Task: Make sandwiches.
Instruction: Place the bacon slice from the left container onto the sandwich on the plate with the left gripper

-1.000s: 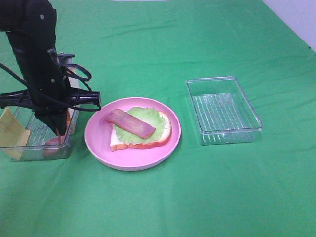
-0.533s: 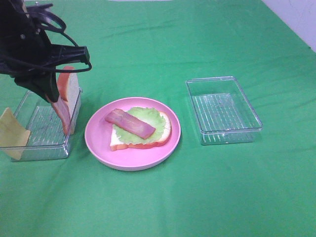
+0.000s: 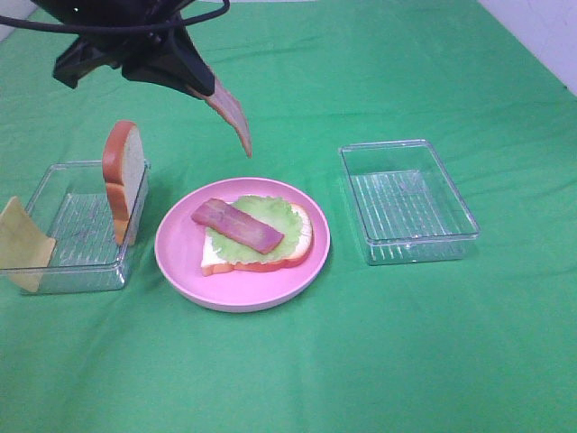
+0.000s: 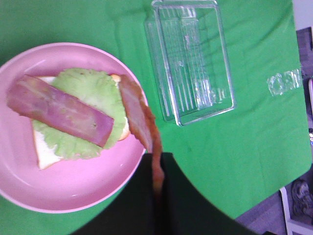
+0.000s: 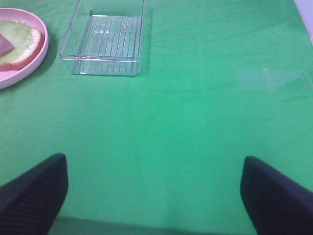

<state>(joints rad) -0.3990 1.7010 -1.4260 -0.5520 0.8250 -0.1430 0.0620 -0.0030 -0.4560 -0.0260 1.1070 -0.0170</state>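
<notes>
On the pink plate point(image 3: 180, 262) lies a white bread slice point(image 3: 216, 259) topped with a pale-green lettuce leaf point(image 3: 261, 212) and one reddish bacon strip point(image 3: 236, 225). My left gripper point(image 3: 203, 88) is shut on a second bacon strip point(image 3: 234, 117), which hangs high above the plate's far left edge. In the left wrist view this held strip point(image 4: 139, 117) dangles from the gripper point(image 4: 157, 178) over the lettuce point(image 4: 88, 93). A second bread slice point(image 3: 123, 171) stands upright in the left clear tray point(image 3: 54, 271), with a yellow cheese square point(image 3: 20, 242) leaning at its end. My right gripper point(image 5: 154, 196) is open and empty over bare cloth.
An empty clear tray point(image 3: 407, 200) stands to the right of the plate; it also shows in the right wrist view point(image 5: 105, 41) and the left wrist view point(image 4: 190, 58). Green cloth point(image 3: 361, 361) covers the table.
My left gripper has risen out of the left tray with the bacon strip and moved up and to the right, towards the plate. The upright bread slice is uncovered now.
</notes>
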